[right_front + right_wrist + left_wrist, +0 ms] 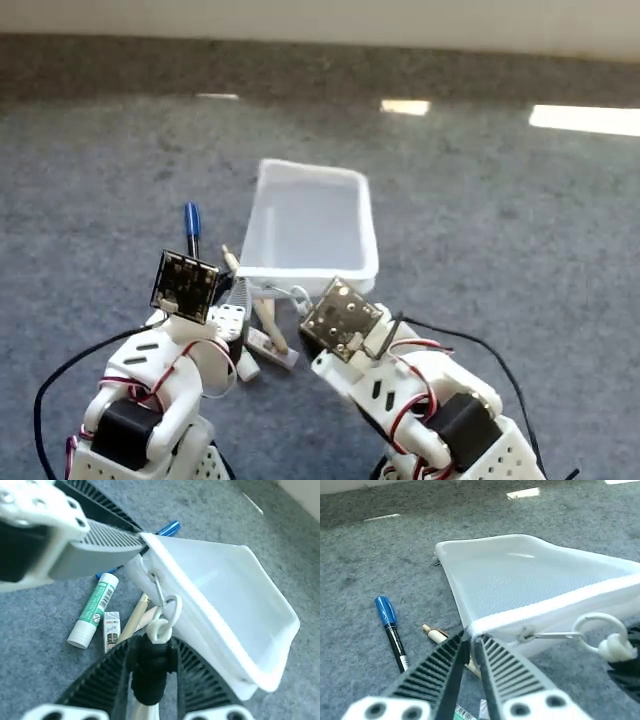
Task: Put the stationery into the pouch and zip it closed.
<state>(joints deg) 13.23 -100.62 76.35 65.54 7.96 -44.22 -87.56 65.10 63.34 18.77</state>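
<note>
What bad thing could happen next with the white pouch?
The blue pen, glue stick and pencil lie outside the pouch, so zipping now might shut them out. The left gripper pinches only the pouch's corner, which may slip if the right gripper tugs the zipper pull.

Pouch (535, 580) cut at view's edge

The table (500, 220) is showing rough, matt carpet cloth. The pouch (530, 580) is looking like translucent mesh plastic, its zipper pull (555, 636) showing a white loop. The marker (387, 612) is shining glossy plastic; the left claw (472, 640) is looking matt.
</note>
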